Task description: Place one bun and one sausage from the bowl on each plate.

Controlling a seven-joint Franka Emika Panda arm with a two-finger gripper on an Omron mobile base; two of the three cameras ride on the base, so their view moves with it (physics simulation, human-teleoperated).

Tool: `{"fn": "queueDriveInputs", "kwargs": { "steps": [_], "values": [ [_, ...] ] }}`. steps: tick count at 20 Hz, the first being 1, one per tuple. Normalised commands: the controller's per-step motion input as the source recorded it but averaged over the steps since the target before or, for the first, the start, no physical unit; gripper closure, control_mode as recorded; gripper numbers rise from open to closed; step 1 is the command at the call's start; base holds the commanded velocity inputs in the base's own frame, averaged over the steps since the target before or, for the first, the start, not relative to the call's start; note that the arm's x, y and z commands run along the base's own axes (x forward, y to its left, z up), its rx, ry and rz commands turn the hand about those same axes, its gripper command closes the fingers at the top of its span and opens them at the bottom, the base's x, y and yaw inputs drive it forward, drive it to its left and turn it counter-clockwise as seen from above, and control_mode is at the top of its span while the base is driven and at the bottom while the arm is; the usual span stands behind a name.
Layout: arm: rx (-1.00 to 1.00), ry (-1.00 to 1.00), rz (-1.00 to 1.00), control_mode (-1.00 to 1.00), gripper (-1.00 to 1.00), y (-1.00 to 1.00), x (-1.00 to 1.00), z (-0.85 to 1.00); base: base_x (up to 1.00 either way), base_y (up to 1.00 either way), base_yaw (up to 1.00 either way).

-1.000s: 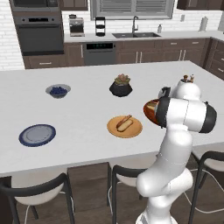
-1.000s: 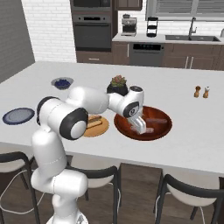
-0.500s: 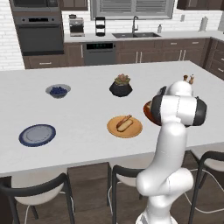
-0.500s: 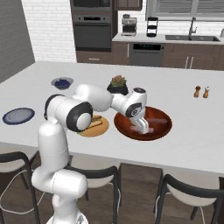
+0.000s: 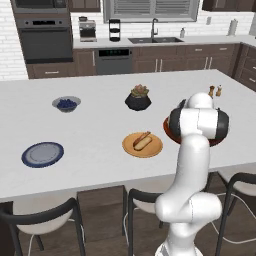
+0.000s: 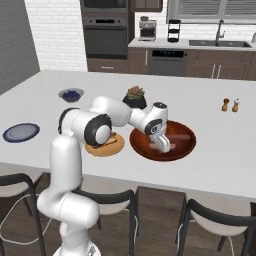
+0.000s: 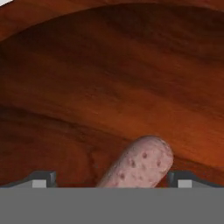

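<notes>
My gripper (image 7: 113, 179) is down inside the dark red-brown bowl (image 6: 186, 150), open. A pale pink speckled sausage (image 7: 138, 166) lies on the bowl's floor between the two fingertips (image 7: 43, 178), touching neither. From the right base view the hand (image 6: 164, 145) hangs over the bowl's middle. The arm hides most of the bowl (image 5: 170, 132) in the left base view. The tan-orange plate (image 5: 131, 149) carries a bun (image 5: 141, 145) and a sausage (image 5: 145, 135). The grey-blue plate (image 5: 42, 154) lies far to the left with nothing on it.
A black plant pot (image 5: 138, 98) stands behind the tan-orange plate. A small grey bowl of blue berries (image 5: 66, 103) sits at the back left. Two shakers (image 6: 230, 105) stand beyond the bowl to the right. Stools line the counter's near edge.
The hand has shifted slightly right and lower into the bowl. Its jaws have stayed open, and nothing on the counter has moved.
</notes>
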Motion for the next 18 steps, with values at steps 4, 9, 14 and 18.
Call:
{"fn": "queueDriveInputs", "kwargs": {
  "steps": [4, 9, 14, 18],
  "values": [
    [0.00, 0.00, 0.00, -1.00, -1.00, -0.04, 0.36, -0.39, 0.00, 0.00, 0.00],
    [0.00, 0.00, 0.00, -1.00, 1.00, -0.01, 0.08, -0.34, 0.00, 0.00, 0.00],
    [0.00, -0.11, 0.00, -1.00, 1.00, 0.00, -0.37, -0.02, 0.00, 0.00, 0.00],
    [0.00, -0.20, 0.00, -1.00, 1.00, 0.12, -0.65, 0.49, 0.00, 0.00, 0.00]
  ]
}}
